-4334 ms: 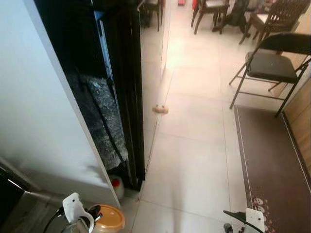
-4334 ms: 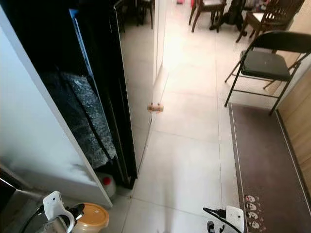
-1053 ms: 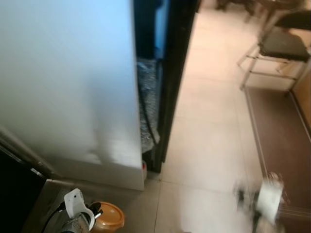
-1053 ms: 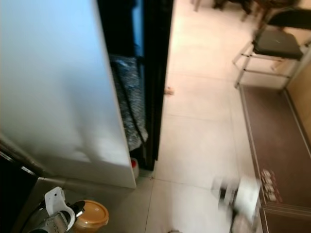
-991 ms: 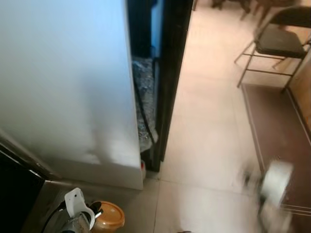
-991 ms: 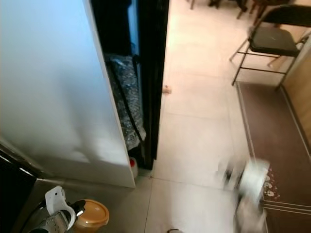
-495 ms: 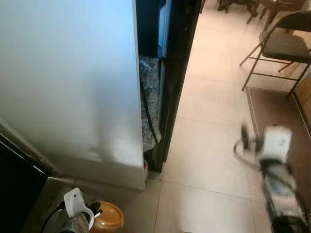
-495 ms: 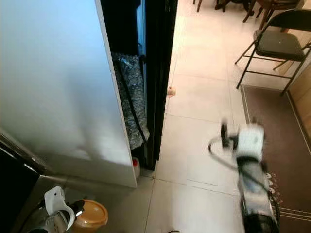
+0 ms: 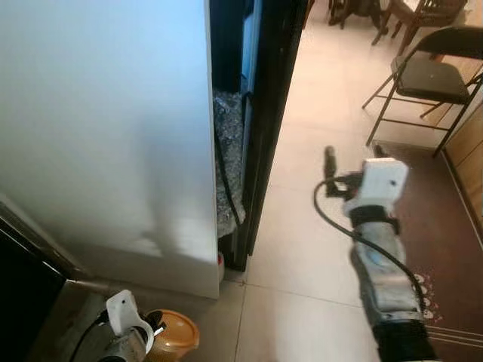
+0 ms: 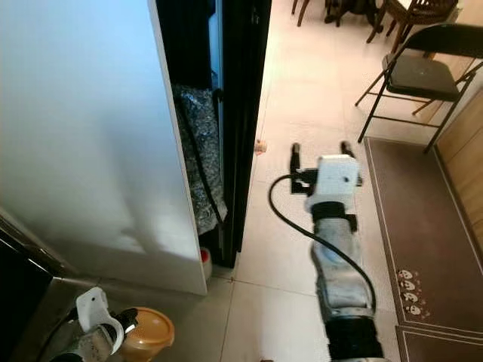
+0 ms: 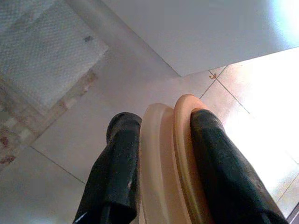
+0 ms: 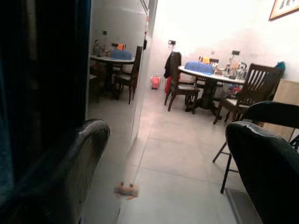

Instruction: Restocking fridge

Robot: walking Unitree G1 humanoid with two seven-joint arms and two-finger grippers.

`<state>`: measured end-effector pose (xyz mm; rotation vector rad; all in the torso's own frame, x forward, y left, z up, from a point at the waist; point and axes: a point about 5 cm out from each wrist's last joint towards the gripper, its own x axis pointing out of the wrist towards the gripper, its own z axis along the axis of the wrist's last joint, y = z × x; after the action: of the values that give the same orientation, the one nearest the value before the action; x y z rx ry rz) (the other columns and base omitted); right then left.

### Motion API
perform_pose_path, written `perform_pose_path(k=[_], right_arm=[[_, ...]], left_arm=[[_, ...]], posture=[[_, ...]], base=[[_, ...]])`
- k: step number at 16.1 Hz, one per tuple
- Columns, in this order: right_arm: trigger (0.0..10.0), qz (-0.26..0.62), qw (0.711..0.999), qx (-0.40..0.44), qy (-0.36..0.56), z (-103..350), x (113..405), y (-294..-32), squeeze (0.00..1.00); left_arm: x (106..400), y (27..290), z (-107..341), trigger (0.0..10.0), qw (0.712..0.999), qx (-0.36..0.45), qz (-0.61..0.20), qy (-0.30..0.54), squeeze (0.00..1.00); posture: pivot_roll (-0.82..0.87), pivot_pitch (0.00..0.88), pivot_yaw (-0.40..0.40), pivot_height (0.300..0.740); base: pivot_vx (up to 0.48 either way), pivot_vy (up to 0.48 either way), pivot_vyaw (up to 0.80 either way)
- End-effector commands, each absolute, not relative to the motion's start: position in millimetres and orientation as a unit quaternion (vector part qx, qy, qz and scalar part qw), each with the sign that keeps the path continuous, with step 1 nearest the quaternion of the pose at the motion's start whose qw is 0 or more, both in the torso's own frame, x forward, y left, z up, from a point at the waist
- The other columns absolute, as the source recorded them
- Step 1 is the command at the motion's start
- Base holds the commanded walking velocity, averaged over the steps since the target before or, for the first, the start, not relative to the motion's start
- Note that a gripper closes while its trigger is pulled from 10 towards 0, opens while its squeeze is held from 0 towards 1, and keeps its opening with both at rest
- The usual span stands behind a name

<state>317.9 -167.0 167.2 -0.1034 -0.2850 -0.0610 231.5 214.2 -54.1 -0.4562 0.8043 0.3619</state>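
A tall, glossy black fridge (image 9: 272, 98) stands beside a white panel (image 9: 106, 121); silvery sheeting and a black cable fill the dark gap between them. My right gripper (image 10: 321, 151) is raised over the tiled floor just right of the fridge's edge, open with nothing between its fingers. In the right wrist view, that gripper (image 12: 163, 140) faces along the black surface toward a dining area. My left gripper (image 11: 166, 140) hangs low at the left, shut on a round tub with an orange lid (image 11: 168, 158), and the tub (image 9: 177, 338) sits low by the white panel.
A black folding chair (image 9: 430, 75) stands at the right, with a brown mat (image 9: 445, 204) before it. A small red-capped bottle (image 9: 223, 261) sits at the fridge's foot. A small tan object (image 10: 260, 145) lies on the tiles. A dining table with chairs (image 12: 205, 70) is farther off.
My right arm has risen from the lower right and stretched forward toward the fridge's edge. The left gripper still holds the tub. The view shifted a little.
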Motion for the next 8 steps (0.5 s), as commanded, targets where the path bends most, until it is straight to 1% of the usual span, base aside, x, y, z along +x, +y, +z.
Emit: perform_pose_path(k=[1, 2, 3, 4, 5, 6, 8], right_arm=[[10.0, -0.033, 0.987, -0.048, -0.147, 172.5, 316.5, -166.8, 0.00], [10.0, -0.035, 0.988, -0.048, -0.145, 173.2, 315.2, -166.8, 0.00], [10.0, -0.040, 0.988, -0.039, -0.141, 174.0, 314.5, -165.7, 0.00], [10.0, -0.040, 0.989, -0.038, -0.138, 174.4, 314.0, -164.8, 0.00], [10.0, -0.018, 0.991, -0.035, -0.131, 175.5, 313.9, -155.0, 0.00], [10.0, -0.008, 0.992, -0.043, -0.122, 173.6, 314.4, -150.6, 0.00], [10.0, -0.008, 0.992, -0.022, -0.125, 177.2, 315.1, -148.5, 0.00]], left_arm=[[226.4, 211.8, -58.1, 10.0, 0.873, -0.218, 0.177, 0.398, 0.00], [221.6, 213.6, -60.7, 10.0, 0.873, -0.213, 0.177, 0.402, 0.00], [208.8, 222.6, -65.9, 10.0, 0.871, -0.206, 0.182, 0.408, 0.00], [207.5, 224.2, -66.3, 10.0, 0.871, -0.205, 0.183, 0.408, 0.00], [205.7, 231.2, -65.6, 10.0, 0.871, -0.198, 0.186, 0.409, 0.00], [205.1, 234.7, -65.0, 10.0, 0.871, -0.197, 0.192, 0.407, 0.00], [206.5, 238.5, -63.0, 10.0, 0.874, -0.198, 0.189, 0.401, 0.00]], posture=[[-0.30, 0.042, -0.006, 0.740], [-0.30, 0.042, 0.008, 0.740], [-0.31, 0.048, 0.015, 0.740], [-0.30, 0.048, 0.018, 0.740], [-0.29, 0.064, 0.027, 0.740], [-0.28, 0.053, 0.028, 0.740], [-0.29, 0.069, 0.032, 0.740]], base=[[0.000, 0.000, 0.00], [0.000, 0.000, 0.00], [0.000, 0.000, 0.00], [0.000, 0.000, 0.00], [0.000, 0.000, 0.00], [0.000, 0.000, 0.00], [0.000, 0.000, 0.00]])
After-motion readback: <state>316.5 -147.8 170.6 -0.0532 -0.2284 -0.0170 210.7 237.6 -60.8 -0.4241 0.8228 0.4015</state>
